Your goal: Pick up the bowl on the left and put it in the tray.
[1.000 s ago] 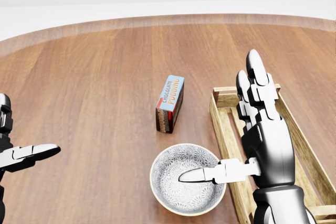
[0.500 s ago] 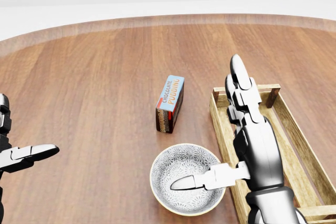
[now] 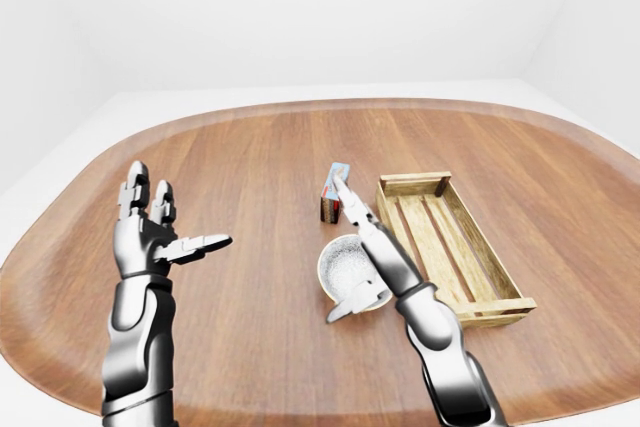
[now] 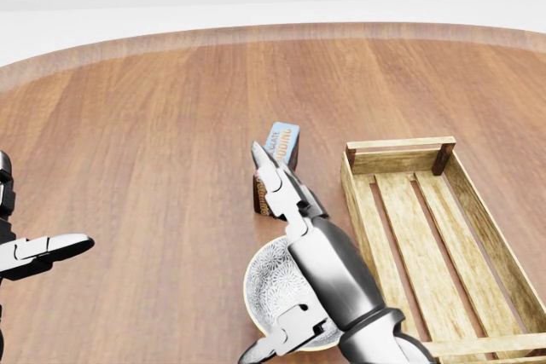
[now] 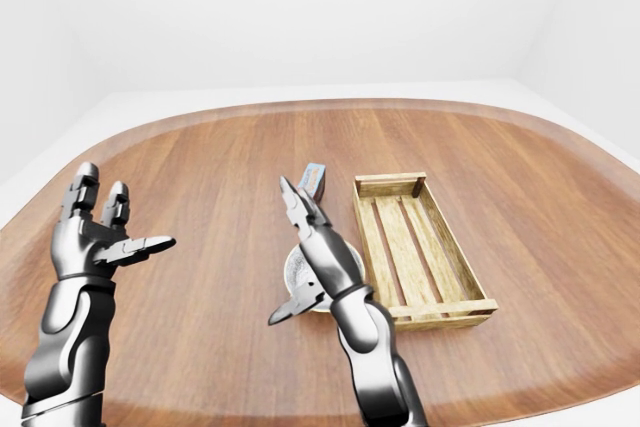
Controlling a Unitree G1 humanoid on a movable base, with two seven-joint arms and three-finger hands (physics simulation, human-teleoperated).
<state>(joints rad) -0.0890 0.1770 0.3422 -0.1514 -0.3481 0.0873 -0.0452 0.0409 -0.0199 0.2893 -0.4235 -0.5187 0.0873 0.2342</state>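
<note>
The right hand [image 4: 328, 274] spreads open over the bowl [image 4: 271, 283] on the table [image 4: 153, 125]. In the head view, its thumb [image 4: 277, 340] splays past the bowl's bottom rim and its fingers [image 4: 277, 181] stretch beyond the top rim, gripping nothing. The left hand [image 3: 150, 237], fingers apart, is well left of the bowl. A box [image 4: 283, 138] stands just above the bowl, and the tray [image 4: 401, 147] lies just right of it.

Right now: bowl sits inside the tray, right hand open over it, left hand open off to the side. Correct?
One thing is wrong. The bowl is not inside the tray. The head view shows it on the table, just left of the tray. The rest holds: the right hand is open over the bowl, and the left hand is open off to the side.
</note>
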